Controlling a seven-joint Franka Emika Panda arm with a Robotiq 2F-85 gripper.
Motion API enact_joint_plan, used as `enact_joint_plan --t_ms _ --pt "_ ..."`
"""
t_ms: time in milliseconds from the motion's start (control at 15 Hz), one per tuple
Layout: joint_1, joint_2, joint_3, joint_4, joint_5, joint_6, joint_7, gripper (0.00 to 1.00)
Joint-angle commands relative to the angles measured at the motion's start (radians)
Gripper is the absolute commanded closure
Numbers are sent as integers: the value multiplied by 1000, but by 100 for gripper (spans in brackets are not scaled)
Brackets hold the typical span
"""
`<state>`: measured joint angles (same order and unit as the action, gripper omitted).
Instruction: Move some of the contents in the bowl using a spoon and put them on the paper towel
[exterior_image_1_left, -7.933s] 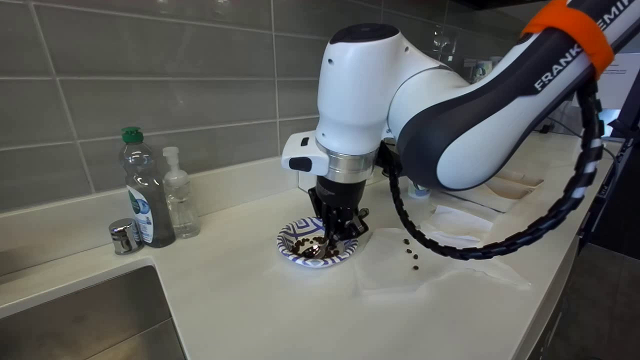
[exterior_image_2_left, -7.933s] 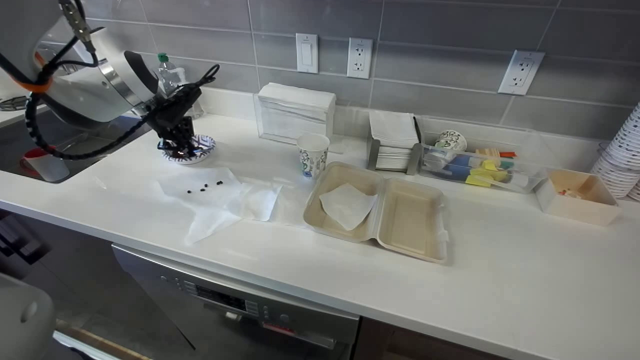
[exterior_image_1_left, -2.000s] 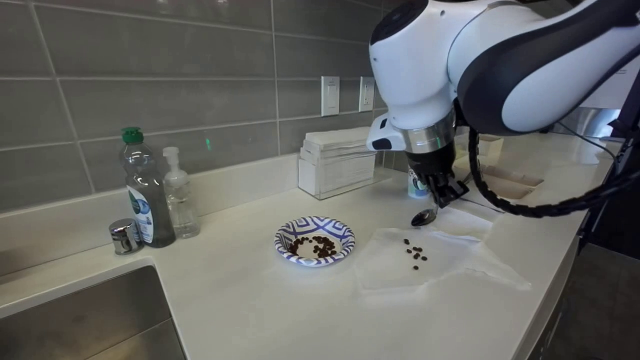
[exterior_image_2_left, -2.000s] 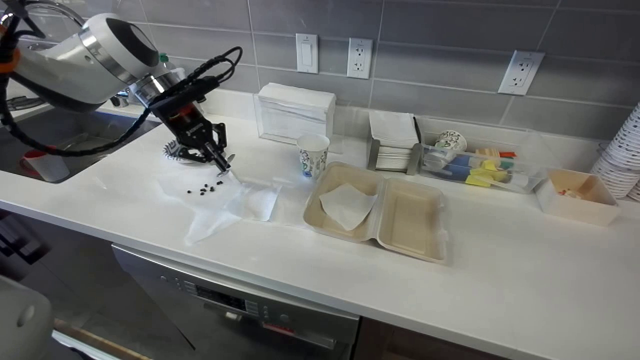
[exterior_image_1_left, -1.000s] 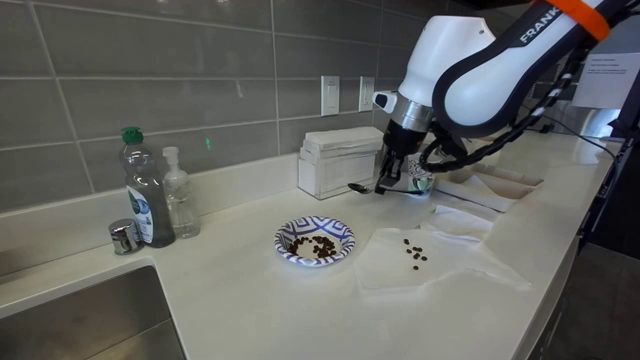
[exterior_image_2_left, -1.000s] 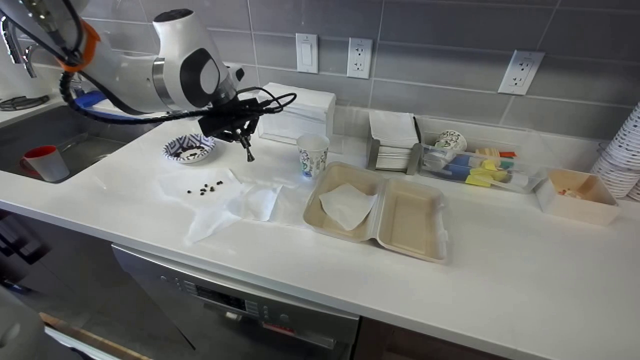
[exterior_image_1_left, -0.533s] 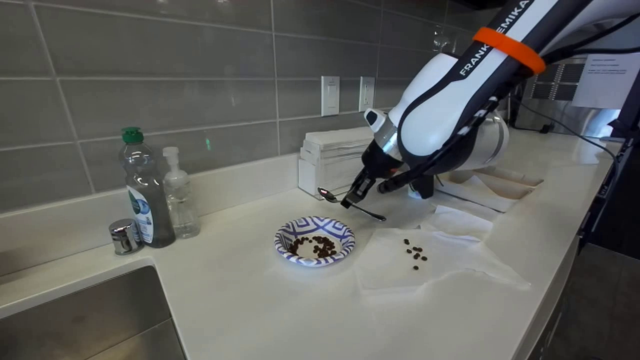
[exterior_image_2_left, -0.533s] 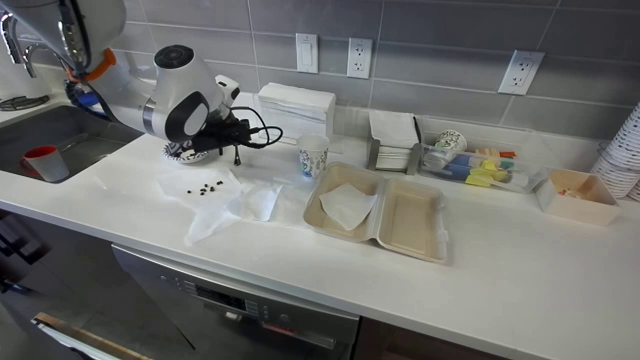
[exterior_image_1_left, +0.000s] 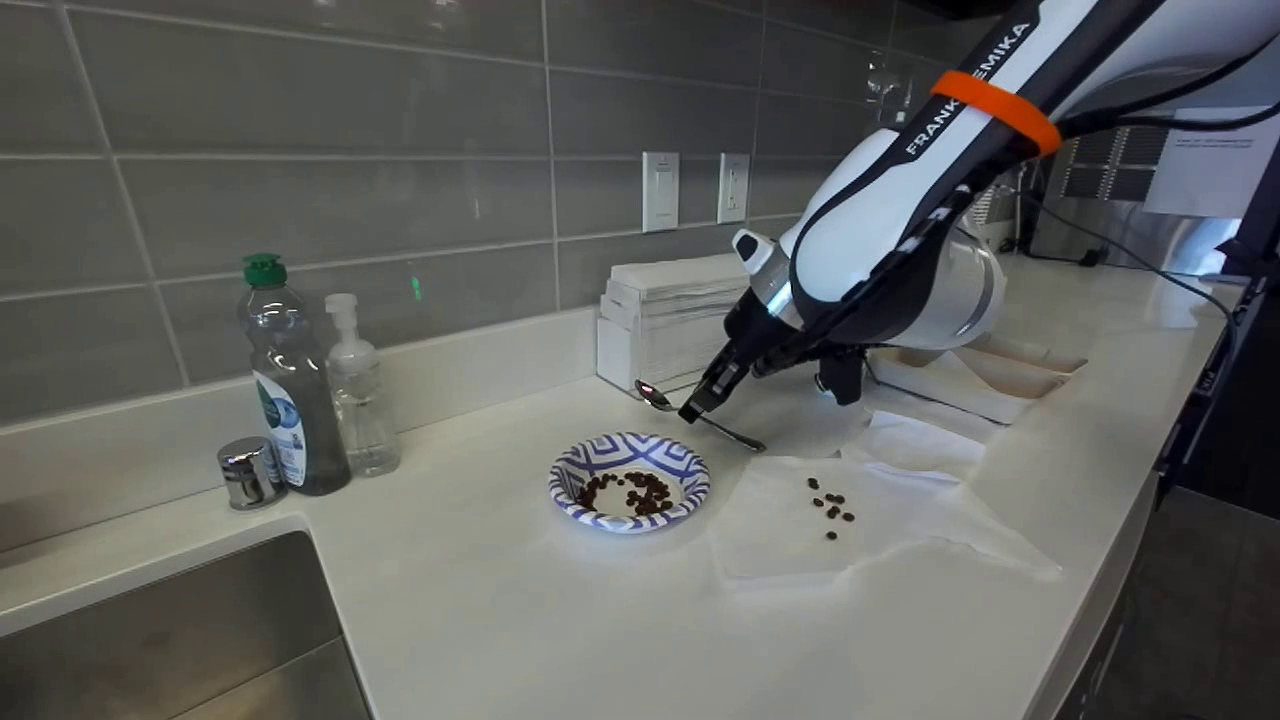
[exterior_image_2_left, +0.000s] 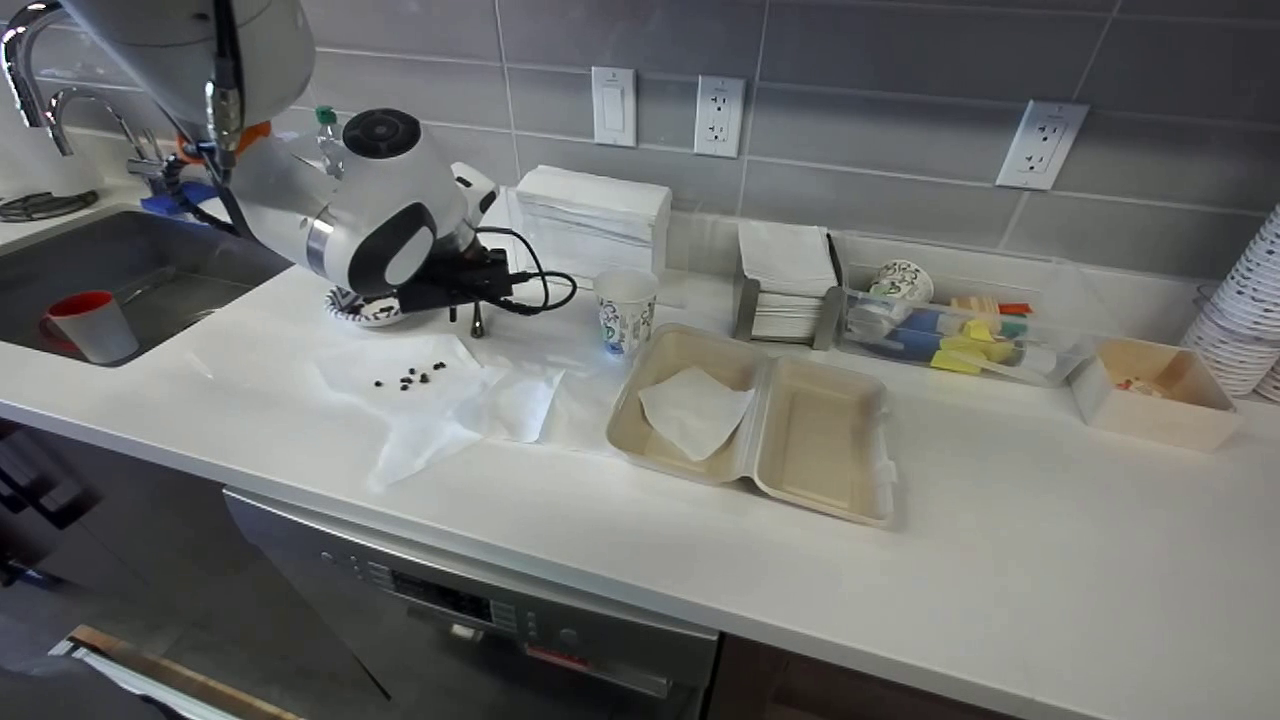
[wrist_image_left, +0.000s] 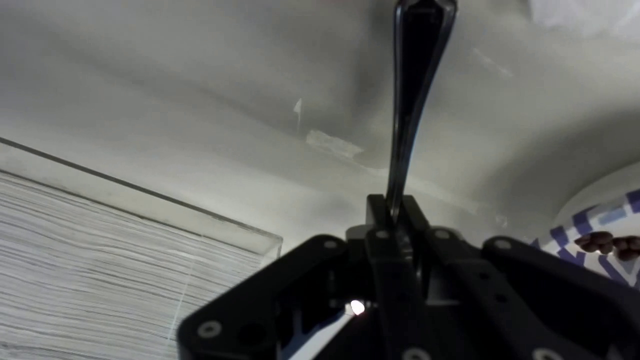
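– Gripper (wrist_image_left: 394, 210)?
– Pinched tight on spoon (wrist_image_left: 410, 95), held just beside bowl (exterior_image_1_left: 630, 456).
– Changed?
– Swung over from towel (exterior_image_1_left: 775, 525) near bowl, leaving more bits (exterior_image_1_left: 834, 513) there; still plenty inside bowl.
– So?
– Likely done dumping; maybe putting spoon down.

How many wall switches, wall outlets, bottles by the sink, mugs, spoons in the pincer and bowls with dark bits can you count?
Wall switch: 1
Wall outlets: 2
Bottles: 2
Mug: 1
Spoon in the pincer: 1
Bowl with dark bits: 1
Total: 8
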<state>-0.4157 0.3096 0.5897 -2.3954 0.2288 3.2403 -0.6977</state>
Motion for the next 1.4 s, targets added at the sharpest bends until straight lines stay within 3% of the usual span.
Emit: enact_joint_plan --t_ms 0,333,400,667,867,1067,1133,1333 --pt "-104 48 75 11 -18 0 -44 98" --pt "-183 74 134 9 -21 -38 -79 98" --pt "-187 74 136 7 -20 -43 -84 72" --pt "-206 71 149 2 -16 -69 -102 46" --pt "-213 3 168 -15 -1 -140 -92 24" --pt "-281 -111 289 -14 50 -322 -85 0" --pt "-279 -194 302 -22 66 -403 -54 0" --pt "-282 -358 302 3 -50 -621 139 0"
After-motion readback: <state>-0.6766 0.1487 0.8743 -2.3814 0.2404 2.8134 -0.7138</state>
